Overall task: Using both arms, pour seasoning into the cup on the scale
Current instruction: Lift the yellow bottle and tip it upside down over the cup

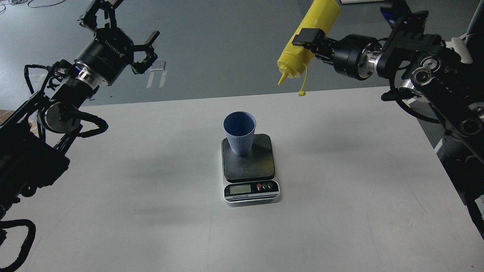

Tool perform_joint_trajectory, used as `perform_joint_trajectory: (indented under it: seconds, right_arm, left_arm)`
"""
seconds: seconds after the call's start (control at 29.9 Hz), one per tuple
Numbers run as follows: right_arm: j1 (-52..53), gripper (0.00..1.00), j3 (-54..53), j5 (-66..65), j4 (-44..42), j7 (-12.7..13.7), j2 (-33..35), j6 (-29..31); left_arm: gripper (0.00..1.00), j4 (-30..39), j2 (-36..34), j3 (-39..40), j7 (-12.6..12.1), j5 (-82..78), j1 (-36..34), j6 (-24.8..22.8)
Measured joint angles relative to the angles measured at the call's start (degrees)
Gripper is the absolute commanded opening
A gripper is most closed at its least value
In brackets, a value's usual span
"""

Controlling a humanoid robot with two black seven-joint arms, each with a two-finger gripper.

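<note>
The light blue ribbed cup (239, 132) stands upright on the dark plate of the scale (249, 166) at the table's middle. My right gripper (311, 41) is shut on the yellow seasoning bottle (308, 37), held high above the table's far edge. The bottle is tipped nozzle-down, its tip pointing down-left, its tethered cap dangling. The nozzle is to the upper right of the cup, apart from it. My left gripper (123, 20) is open and empty, raised at the far left.
The white table (151, 196) has bare surface all around the scale. The grey floor lies beyond its far edge. My right arm's links (446, 98) hang over the table's right edge.
</note>
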State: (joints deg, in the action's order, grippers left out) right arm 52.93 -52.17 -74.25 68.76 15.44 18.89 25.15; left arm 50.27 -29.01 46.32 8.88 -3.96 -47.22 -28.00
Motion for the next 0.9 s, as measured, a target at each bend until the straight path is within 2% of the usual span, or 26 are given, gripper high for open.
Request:
perform_joint_trajectory:
  seconds: [0.4, 0.9]
  right_arm:
    - [2.3, 0.21, 3.2, -17.1, 0.0, 0.0, -8.3, 0.4]
    - [1.7, 0.21, 6.5, -24.4, -0.3, 0.0, -13.1, 0.5]
  left_arm:
    - [0.98, 0.0, 0.3, 0.0, 0.0, 0.0, -0.3, 0.0]
    - [0.98, 0.0, 0.2, 0.0, 0.1, 0.0, -0.1, 0.0]
